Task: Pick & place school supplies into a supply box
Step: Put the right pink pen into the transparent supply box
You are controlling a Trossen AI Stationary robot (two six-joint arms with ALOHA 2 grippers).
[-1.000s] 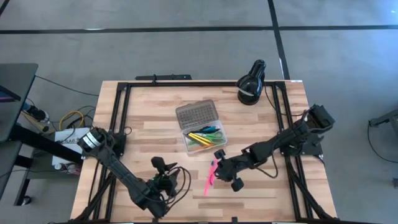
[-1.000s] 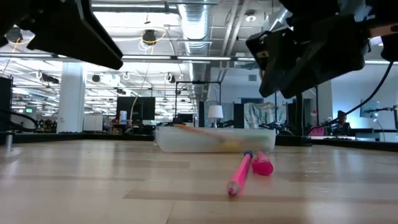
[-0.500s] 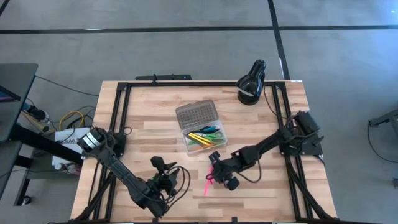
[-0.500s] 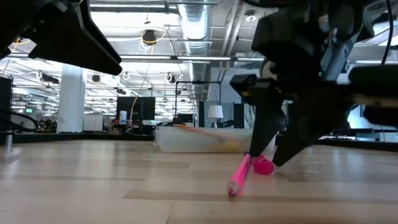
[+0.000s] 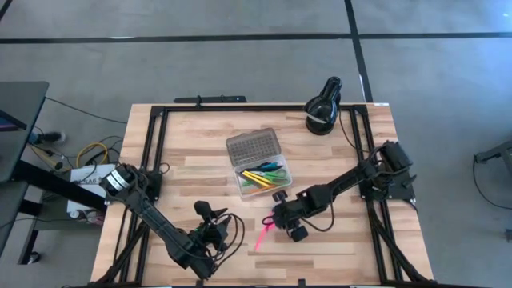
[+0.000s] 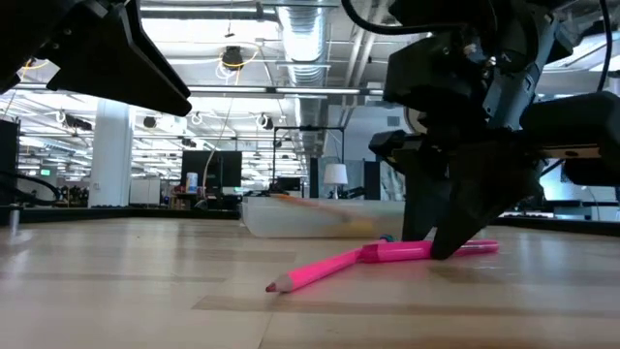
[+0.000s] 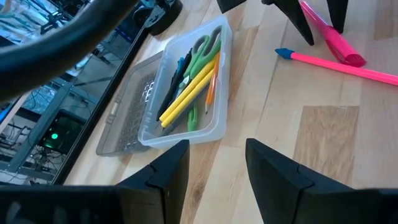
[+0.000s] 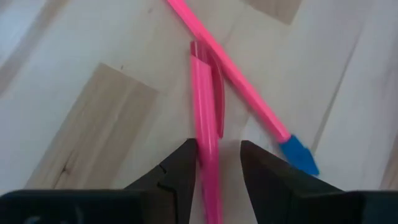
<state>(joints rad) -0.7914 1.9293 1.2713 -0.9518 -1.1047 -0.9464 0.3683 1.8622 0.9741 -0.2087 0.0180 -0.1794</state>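
Note:
A pink pen (image 8: 205,106) and a pink pencil (image 8: 245,87) with a blue end (image 8: 298,155) lie crossed on the wooden table, in front of the supply box (image 5: 264,178). The clear box stands with its dotted lid (image 5: 252,146) folded back and holds yellow, green and blue supplies (image 7: 189,87). My right gripper (image 8: 217,162) is open and down at the table, one finger on each side of the pen. My left gripper (image 7: 217,168) hovers open near the table's front edge, pointing toward the box, with nothing between its fingers. My right gripper stands astride the pink pen's barrel (image 8: 208,146), fingers slanting down from above and across the pen. One finger (image 8: 183,165) lies against the pen's side; the other stands apart from it. The pen lies flat on the table, crossed with the pencil.
A black round lamp-like object (image 5: 322,106) stands at the table's far right corner. Black frame rails (image 5: 156,152) run along the table's left, right and far edges. Bare wood (image 5: 192,172) lies left of the box.
My right gripper has come down toward the table and a little toward its left edge, tipping steeper, until its fingers straddle the pink pen. The pen and pencil have swung round on the table: in the low view they pointed at the camera and now lie crosswise.

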